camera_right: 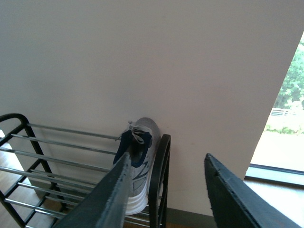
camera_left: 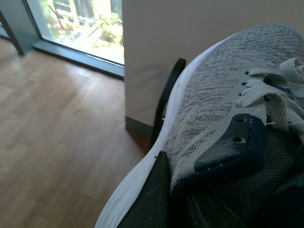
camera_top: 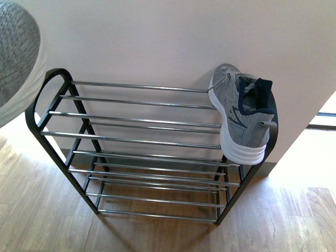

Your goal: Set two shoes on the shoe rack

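Note:
One grey sneaker [camera_top: 242, 116] stands upright on the top tier of the shoe rack [camera_top: 142, 139], at the right end against the black frame. It also shows in the right wrist view [camera_right: 141, 164]. My left gripper [camera_left: 199, 202] is shut on the second grey sneaker [camera_left: 223, 109]; one dark finger [camera_left: 153, 202] presses its white sole. This sneaker fills the front view's upper left corner [camera_top: 16, 63], held up beside the rack's left end. My right gripper [camera_right: 166, 156] is open and empty, in front of the rack's right end [camera_right: 159, 175]. The slide sandals are out of view.
The rack stands against a white wall [camera_top: 157, 42] on a wooden floor [camera_top: 42, 220]. The rack's black end frame [camera_left: 170, 92] shows just beyond the held sneaker. Windows reach the floor beyond the wall on both sides [camera_left: 80, 23] [camera_right: 280, 137].

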